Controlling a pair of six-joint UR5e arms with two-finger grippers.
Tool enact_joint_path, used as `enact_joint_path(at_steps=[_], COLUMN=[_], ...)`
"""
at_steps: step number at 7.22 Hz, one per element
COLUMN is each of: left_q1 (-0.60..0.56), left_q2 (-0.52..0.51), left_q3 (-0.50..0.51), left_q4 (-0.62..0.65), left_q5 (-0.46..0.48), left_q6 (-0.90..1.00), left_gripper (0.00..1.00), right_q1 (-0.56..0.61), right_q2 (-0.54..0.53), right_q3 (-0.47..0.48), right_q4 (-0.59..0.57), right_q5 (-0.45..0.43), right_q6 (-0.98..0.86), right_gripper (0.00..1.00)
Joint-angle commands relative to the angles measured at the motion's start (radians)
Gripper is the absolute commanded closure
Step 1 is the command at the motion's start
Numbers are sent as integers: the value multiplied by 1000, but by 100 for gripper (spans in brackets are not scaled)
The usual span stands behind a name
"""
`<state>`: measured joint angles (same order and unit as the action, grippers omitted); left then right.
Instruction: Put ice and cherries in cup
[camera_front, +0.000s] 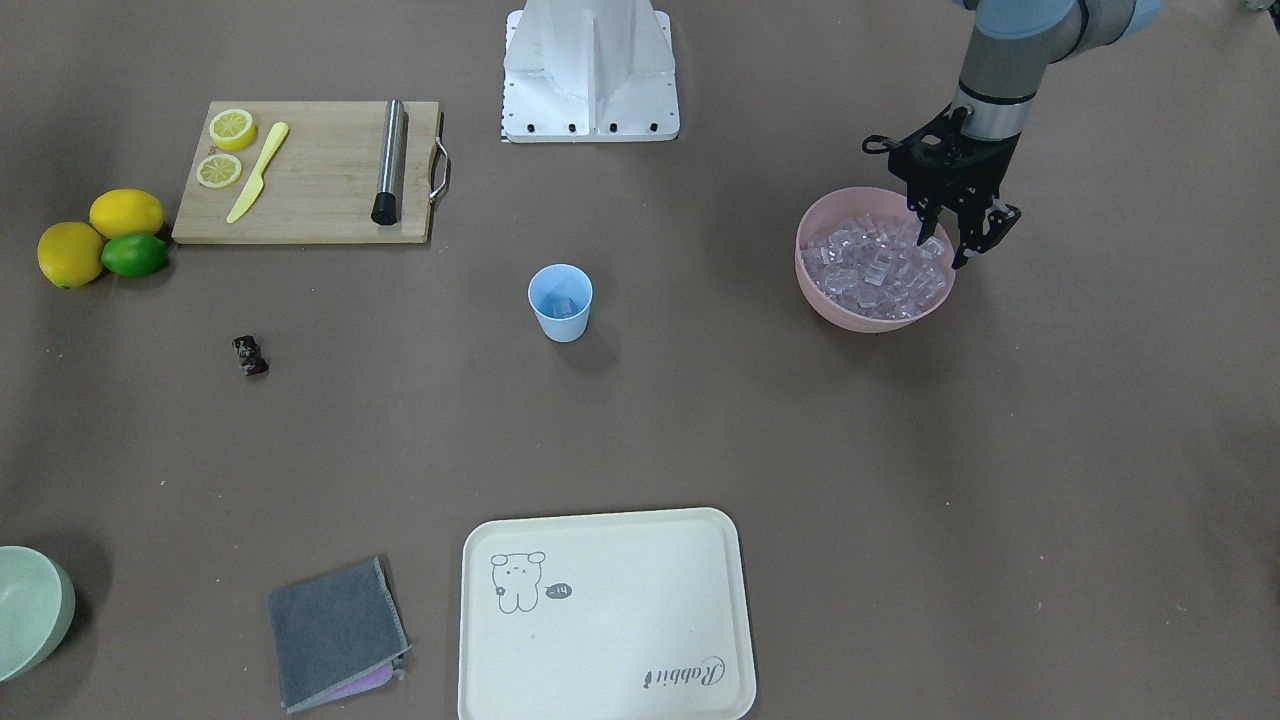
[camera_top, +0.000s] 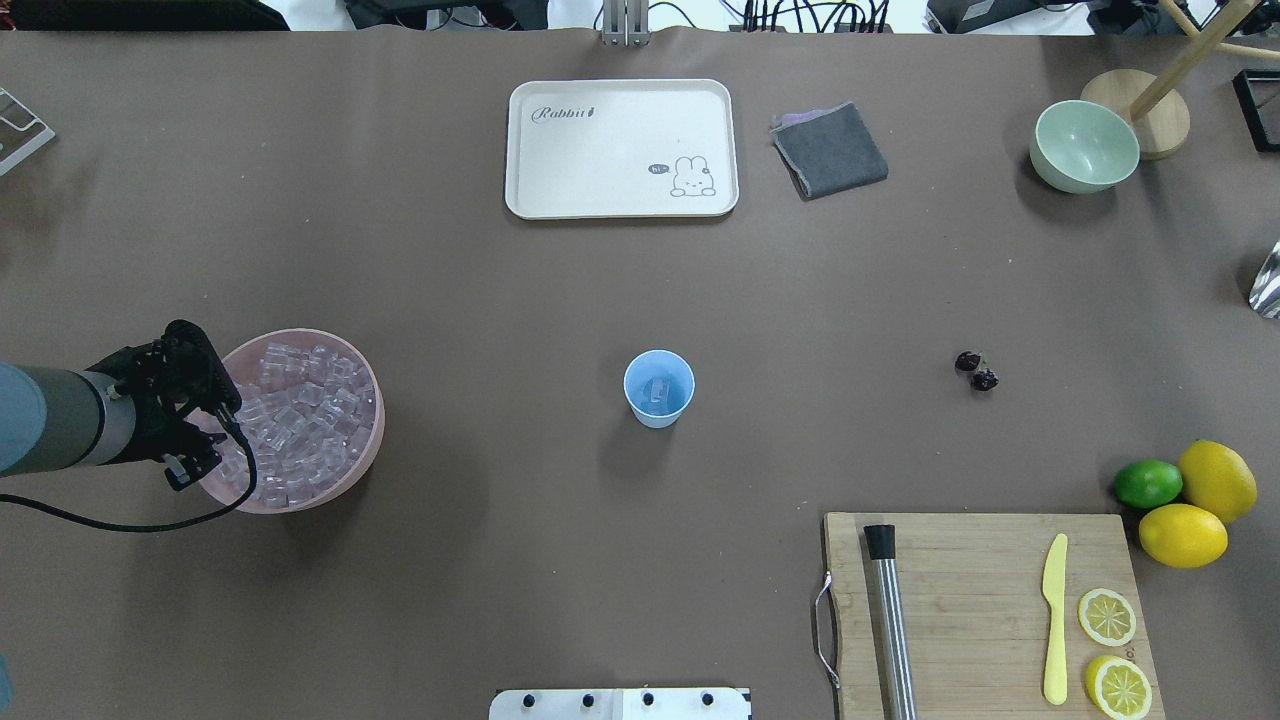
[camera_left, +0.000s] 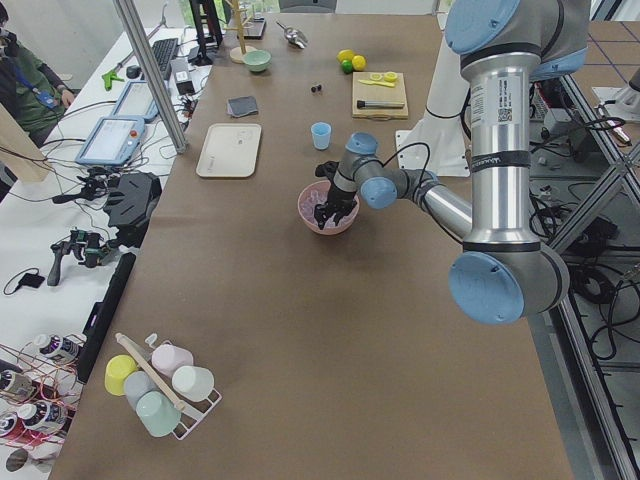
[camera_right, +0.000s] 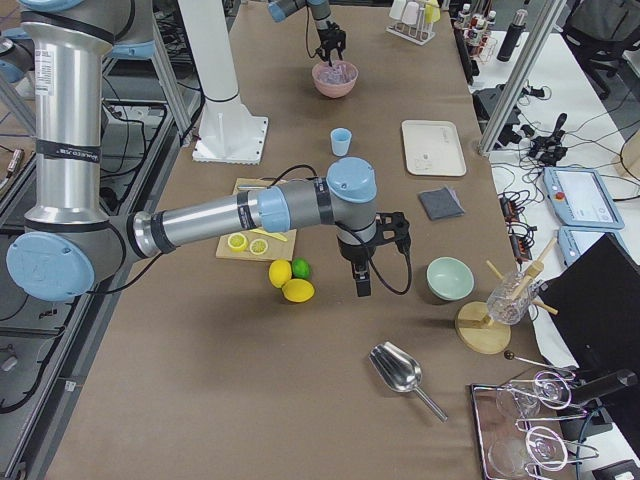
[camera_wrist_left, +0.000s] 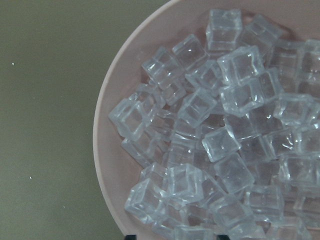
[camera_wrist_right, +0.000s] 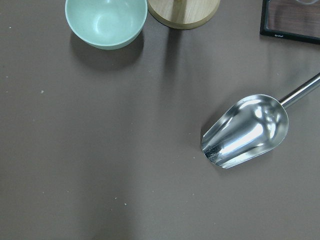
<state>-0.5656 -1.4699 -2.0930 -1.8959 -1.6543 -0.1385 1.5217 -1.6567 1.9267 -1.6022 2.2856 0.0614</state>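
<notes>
Your left pincer (camera_front: 957, 238) hangs over the pink bowl (camera_front: 835, 305), close to its outer rim, with the jaws apart and nothing between them. The ice (camera_front: 875, 268) lies heaped directly under it, so I think the move is straight down; mind the rim close beside. The cup (camera_front: 560, 302) stands upright toward the middle of the table (camera_front: 760, 420), on the robot's right of the bowl, with bare surface between. The cherries (camera_front: 250, 355) lie beyond the cup, nearer the right pincer (camera_right: 360, 278); whether that one is open I cannot tell.
</notes>
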Motion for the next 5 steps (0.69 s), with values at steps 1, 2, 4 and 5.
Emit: enact_joint_path(at_steps=[1, 2, 4, 5], left_q1=[0, 0, 0, 0], left_q2=[-6, -7, -7, -7], left_q3=[2, 1, -7, -9], left_q4=[0, 0, 0, 0], left_q5=[2, 1, -1, -1], left_q6=[0, 0, -1, 0], left_gripper=[46, 53, 69, 75], right_q1=[0, 0, 0, 0], right_q2=[0, 1, 0, 0], right_q3=[0, 0, -2, -2], right_q4=[-1, 1, -1, -1], right_q5=[0, 0, 0, 0], right_q6=[0, 0, 0, 0], right_gripper=[0, 0, 0, 0])
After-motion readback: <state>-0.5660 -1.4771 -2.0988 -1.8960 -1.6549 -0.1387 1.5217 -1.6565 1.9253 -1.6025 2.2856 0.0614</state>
